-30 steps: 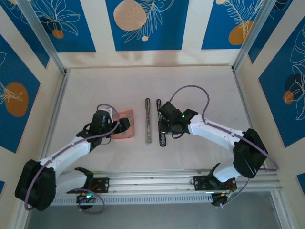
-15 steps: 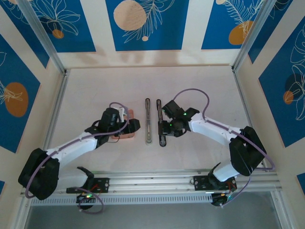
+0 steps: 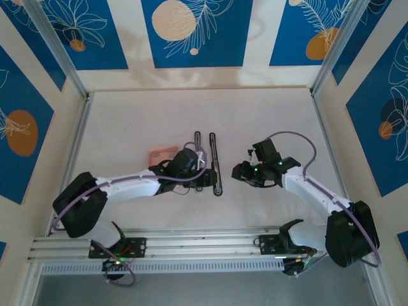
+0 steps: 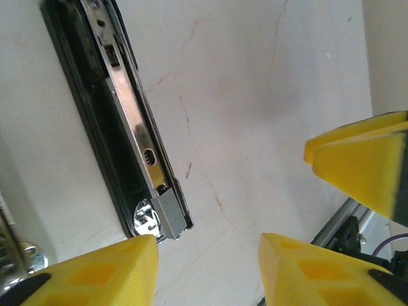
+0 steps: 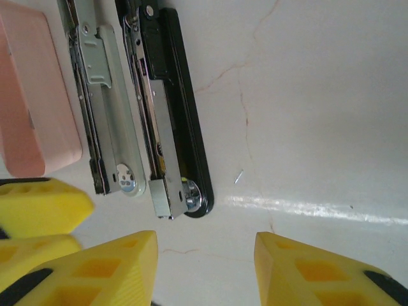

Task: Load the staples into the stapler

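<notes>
I can't make out any letters or names on the staplers (image 3: 215, 159). The little marks on their metal are too small to read. Two long thin staplers lie in the middle of the white table (image 3: 140, 115). They are side by side with a thin strip of table between them.

One is the black stapler (image 5: 188, 121). It has a shiny metal track down its inside, and a small grey block and a round silver bit at the near end. The other is the silver-white stapler, with a round bit near its end.

Just beside the silver-white stapler, on the side away from the black stapler, sits the pink tray (image 5: 29, 95). I cannot tell what is inside it. From above, the left arm covers part of it.

The left gripper (image 3: 203, 177) sits low over the near end of the silver-white stapler and hides that end from above. Its yellow fingers (image 4: 95, 274) are partway apart with bare table between them, holding nothing. The right gripper (image 3: 242, 172) is off to the right of the black stapler, not touching it. Its fingers are partway apart too, with nothing in them.

A tiny grey sliver (image 5: 239, 177) lies on the table near the end of the black stapler. It is too small to tell what it is. In the left wrist view, the far end of the black stapler is cut off at the top edge.
</notes>
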